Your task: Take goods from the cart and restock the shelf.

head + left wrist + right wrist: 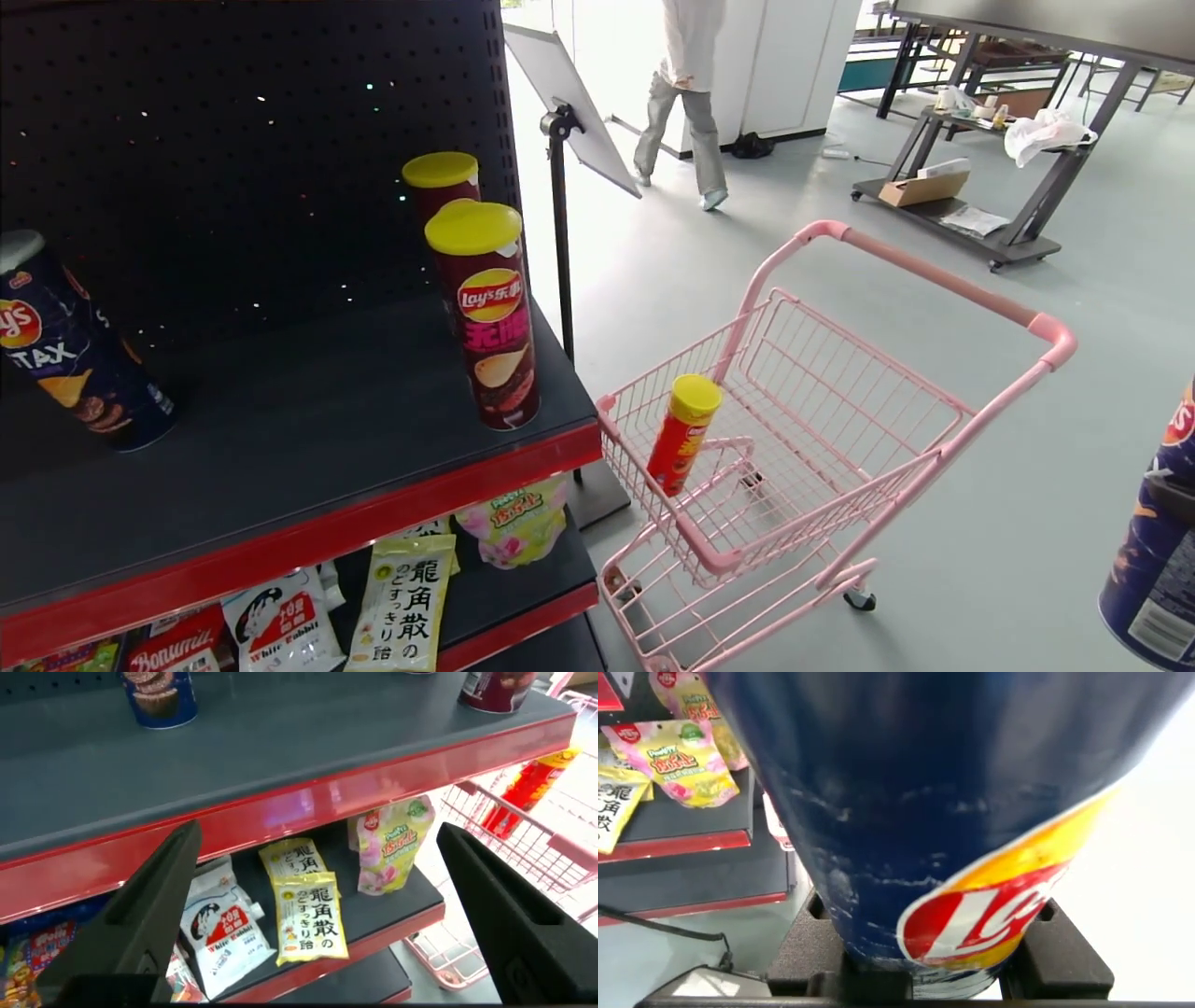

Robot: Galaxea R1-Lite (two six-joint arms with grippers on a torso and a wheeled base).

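Pressing both sides, the right fingers (1064, 957) clasp the blue can (924, 812).

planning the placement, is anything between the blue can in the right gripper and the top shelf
Yes: the pink cart stands between the held blue can and the shelf, and two maroon cans stand at the shelf's end nearest it.

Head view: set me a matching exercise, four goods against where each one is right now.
Things:
1. red can
2. front maroon can
3. pastel pouch
4. blue can at far right

Places:
A. top shelf, front right corner
B. held in the right gripper
C. lower shelf
D. pink cart

Pairs: 1-D, 2-A, 3-C, 4-B.
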